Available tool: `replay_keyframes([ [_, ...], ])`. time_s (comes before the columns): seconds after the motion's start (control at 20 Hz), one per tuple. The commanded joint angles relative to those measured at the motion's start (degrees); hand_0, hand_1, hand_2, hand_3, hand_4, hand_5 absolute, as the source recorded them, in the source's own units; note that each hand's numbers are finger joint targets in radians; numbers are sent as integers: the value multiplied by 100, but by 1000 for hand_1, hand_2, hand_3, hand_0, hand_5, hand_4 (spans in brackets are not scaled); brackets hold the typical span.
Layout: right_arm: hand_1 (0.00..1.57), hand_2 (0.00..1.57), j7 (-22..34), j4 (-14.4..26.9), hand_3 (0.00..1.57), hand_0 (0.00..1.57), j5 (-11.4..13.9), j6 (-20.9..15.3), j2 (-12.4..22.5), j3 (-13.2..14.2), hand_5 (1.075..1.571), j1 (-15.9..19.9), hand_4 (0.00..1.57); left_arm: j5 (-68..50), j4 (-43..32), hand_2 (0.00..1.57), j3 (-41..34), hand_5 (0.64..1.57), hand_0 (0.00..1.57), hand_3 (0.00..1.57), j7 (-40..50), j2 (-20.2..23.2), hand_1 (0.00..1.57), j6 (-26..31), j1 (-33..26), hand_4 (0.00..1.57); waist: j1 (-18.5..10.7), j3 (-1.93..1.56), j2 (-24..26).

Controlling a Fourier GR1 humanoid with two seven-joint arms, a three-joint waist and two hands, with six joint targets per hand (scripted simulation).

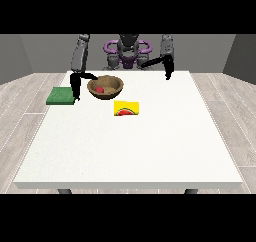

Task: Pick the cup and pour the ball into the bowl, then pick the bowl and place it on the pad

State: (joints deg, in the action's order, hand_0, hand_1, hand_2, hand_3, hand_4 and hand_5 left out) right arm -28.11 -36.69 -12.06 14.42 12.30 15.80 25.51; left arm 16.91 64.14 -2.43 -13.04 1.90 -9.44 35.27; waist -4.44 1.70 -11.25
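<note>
Brown bowl [105, 87] upright on the white table [130, 151], far half, left of centre; red ball [99, 89] inside it, toward its left inner wall. Yellow cup [126, 108] tipped on its side just in front of the bowl and slightly right, close but apart from it; red and green pattern visible on the cup. Green pad [61, 95] flat at the table's left edge, level with the bowl, well clear of it.

Hand at the view's left [76, 90] hanging fingers-down between pad and bowl; nearly touching the pad's right edge, its dark thumb reaching over the bowl's left rim; grey forearm running from above down to the hand. Holding nothing as far as visible; finger curl impossible to judge at this scale.

Hand at the view's right [169, 72] up near the far edge of the table, pointing down, well apart from bowl, cup and pad; nothing in it; openness likewise not readable.

Bowl not on the pad; ball already in the bowl; cup lying free on the table, closer to the bowl than to either hand.
</note>
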Motion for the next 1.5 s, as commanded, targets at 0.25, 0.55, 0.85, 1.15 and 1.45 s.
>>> replay_keyframes([
  [0.25,0,0,138,114,0,0,-163,-400,-417,147,1532,12,242,38,251,0,173,1561,0,0,74,55,0,212,61,0,-451,-174,-152],
  [0.55,0,0,1012,-100,0,0,-258,-722,-612,45,1546,454,347,-199,-9,0,-77,1564,0,0,169,243,0,448,-141,0,-250,-169,385],
  [0.85,0,0,880,431,0,0,-183,-865,-556,46,1550,494,375,-133,308,0,-18,1566,0,0,125,202,0,321,-239,0,-225,-172,64],
  [1.15,1571,1571,1346,453,1571,1571,568,-1953,-627,-442,1550,113,1053,-237,189,0,-77,1568,0,0,241,320,0,545,-221,0,-390,-159,273],
  [1.45,1571,1571,2156,271,1571,1571,610,-2155,-255,-450,1555,573,1026,-370,63,0,-273,1570,0,0,-45,313,0,432,-531,0,-161,-166,492],
])
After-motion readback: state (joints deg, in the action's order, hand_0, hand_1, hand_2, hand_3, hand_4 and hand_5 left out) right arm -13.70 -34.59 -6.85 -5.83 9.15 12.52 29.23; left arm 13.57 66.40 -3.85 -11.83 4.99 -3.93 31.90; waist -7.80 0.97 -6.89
